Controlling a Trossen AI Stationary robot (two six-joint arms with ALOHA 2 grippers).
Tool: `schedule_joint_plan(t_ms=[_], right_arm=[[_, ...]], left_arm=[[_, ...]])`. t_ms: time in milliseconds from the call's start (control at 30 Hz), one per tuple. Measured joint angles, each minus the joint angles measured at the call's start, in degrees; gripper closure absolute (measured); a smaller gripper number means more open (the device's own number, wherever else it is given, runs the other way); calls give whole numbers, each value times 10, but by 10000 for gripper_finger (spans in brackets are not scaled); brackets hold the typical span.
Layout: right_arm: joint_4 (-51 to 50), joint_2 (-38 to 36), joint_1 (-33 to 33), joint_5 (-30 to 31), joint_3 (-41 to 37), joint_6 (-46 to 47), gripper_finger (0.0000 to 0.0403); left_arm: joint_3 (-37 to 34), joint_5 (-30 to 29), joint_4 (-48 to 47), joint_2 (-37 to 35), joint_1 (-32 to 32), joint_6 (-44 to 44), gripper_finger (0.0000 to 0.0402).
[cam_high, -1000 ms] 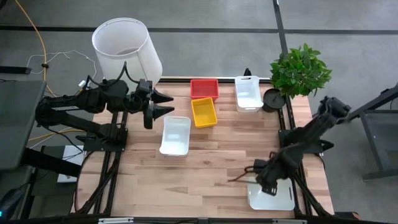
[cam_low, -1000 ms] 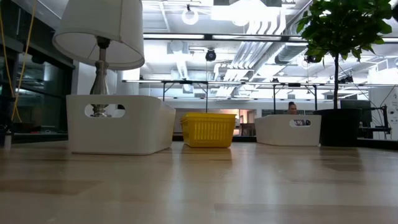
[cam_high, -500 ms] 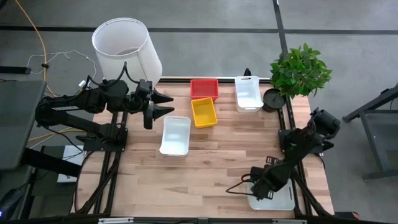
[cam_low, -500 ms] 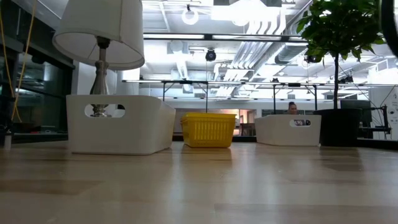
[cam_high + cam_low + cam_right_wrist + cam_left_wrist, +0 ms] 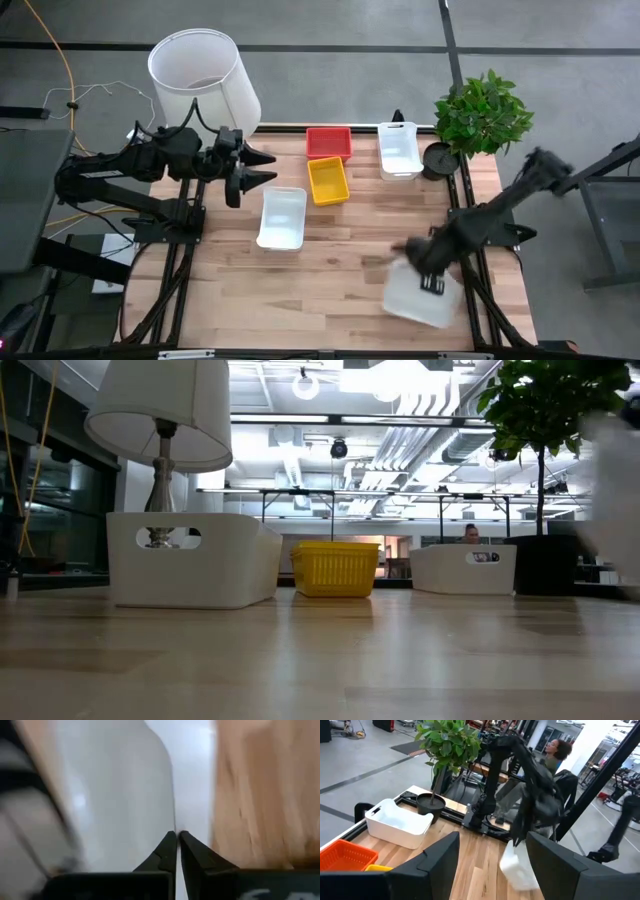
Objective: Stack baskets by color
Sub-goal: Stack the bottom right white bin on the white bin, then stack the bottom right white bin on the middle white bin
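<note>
While my right gripper [image 5: 428, 268] pinches the white shallow plastic basket's [image 5: 420, 296] rim | basket now lifted, shifted from near right corner | stacking next | left gripper [image 5: 252, 168] wide, idle.

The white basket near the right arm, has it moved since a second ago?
Yes. The white basket, gripped by the right gripper, has shifted left, away from the table's right edge.

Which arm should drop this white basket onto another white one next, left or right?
Right. The right gripper is shut on the rim of the white basket at the table's near right. The left gripper is open and holds nothing, hovering by the middle white basket, a likely target.
</note>
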Motion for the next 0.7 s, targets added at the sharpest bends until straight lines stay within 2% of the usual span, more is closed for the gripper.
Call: schedule_joint_plan(t_ms=[133,233,400,500,700], right_arm=[[46,-111,-81,36,15,49,402],[106,-147,-151,82,16,83,403],[293,-109,-241,159,15,88,403],[396,-61,-275,158,16,83,403],[307,-32,-292,139,15,117,403]], left_arm=[[0,0,15,-10,0,10,181],[0,-1,59,-16,0,41,181],[0,-26,144,-20,0,95,181],[0,-45,167,-22,0,120,181],[0,-49,162,-25,0,131,181]])
